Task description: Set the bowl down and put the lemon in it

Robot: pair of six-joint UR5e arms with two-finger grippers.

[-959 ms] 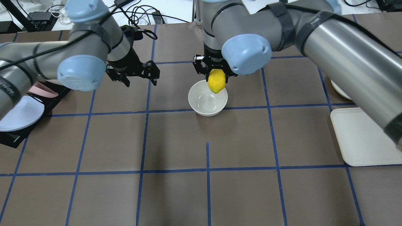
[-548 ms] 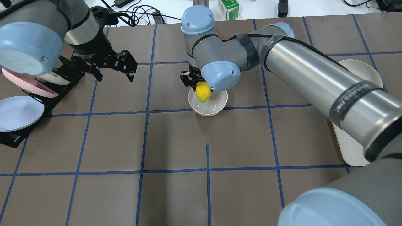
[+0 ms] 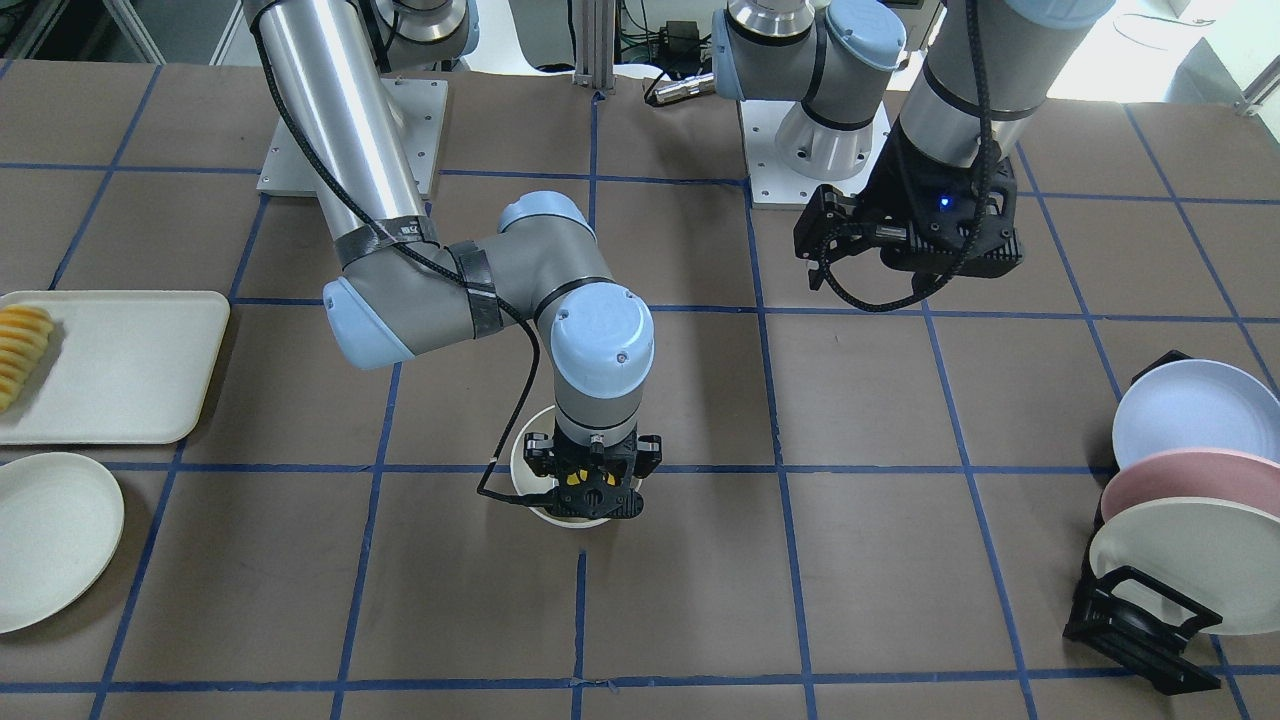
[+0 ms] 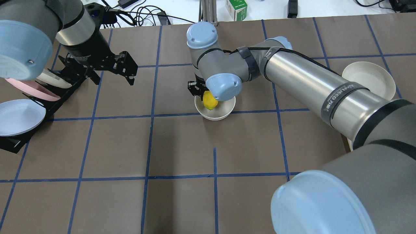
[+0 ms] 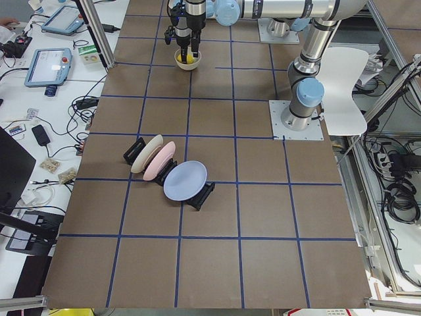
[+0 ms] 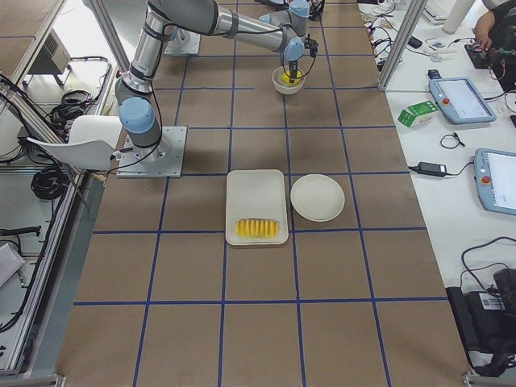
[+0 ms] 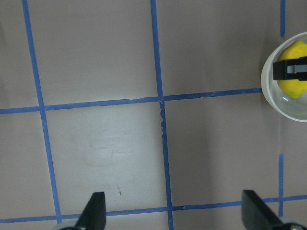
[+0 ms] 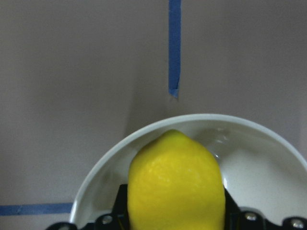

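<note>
One bowl [image 4: 224,113], one lemon [image 4: 210,102], four plates [image 4: 19,117], one tray [image 3: 130,365]

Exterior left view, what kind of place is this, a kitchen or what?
Most likely a robotics lab, not a kitchen: a robot arm bolted to a table gridded with blue tape, teach pendants on the side bench, and loose cables.

Table [image 4: 113,146]: brown top gridded with blue tape, evenly lit, where I work.
Chair [image 5: 345,92]: white, just off the table's edge on my side.
Bench [image 6: 455,210]: white, along the table's opposite edge, carrying tablets [image 6: 461,98].
</note>
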